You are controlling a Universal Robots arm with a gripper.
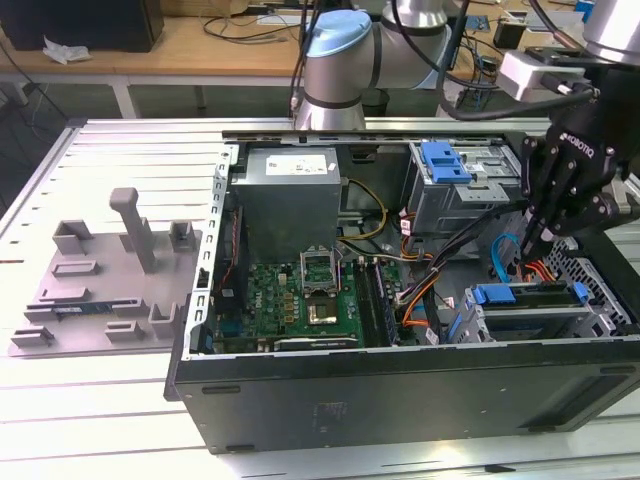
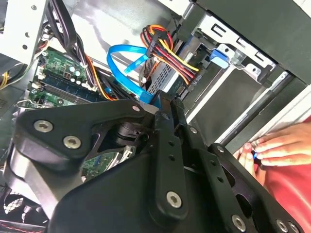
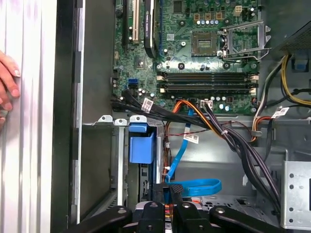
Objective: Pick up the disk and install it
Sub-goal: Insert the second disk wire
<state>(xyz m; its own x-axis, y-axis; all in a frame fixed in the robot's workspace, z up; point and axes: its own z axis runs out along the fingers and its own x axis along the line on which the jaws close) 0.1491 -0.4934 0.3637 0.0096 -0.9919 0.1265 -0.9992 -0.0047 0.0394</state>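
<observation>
The gripper (image 1: 535,238), fingers most likely closed on something, hangs at 12 o'clock above the disk (image 1: 525,296); label text illegible.

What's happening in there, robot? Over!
Gripper nearly shut, low over the drive cage. Disk sitting in the cage. Blue cable close beside the gripper.

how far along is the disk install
Done: pickup looks finished, since the disk already lies in the drive cage at the exterior view's right, with its blue carrier rail showing. In hand: the gripper hangs just above the disk; it most likely grips something. Left: I cannot tell whether the disk is fully seated.
</observation>
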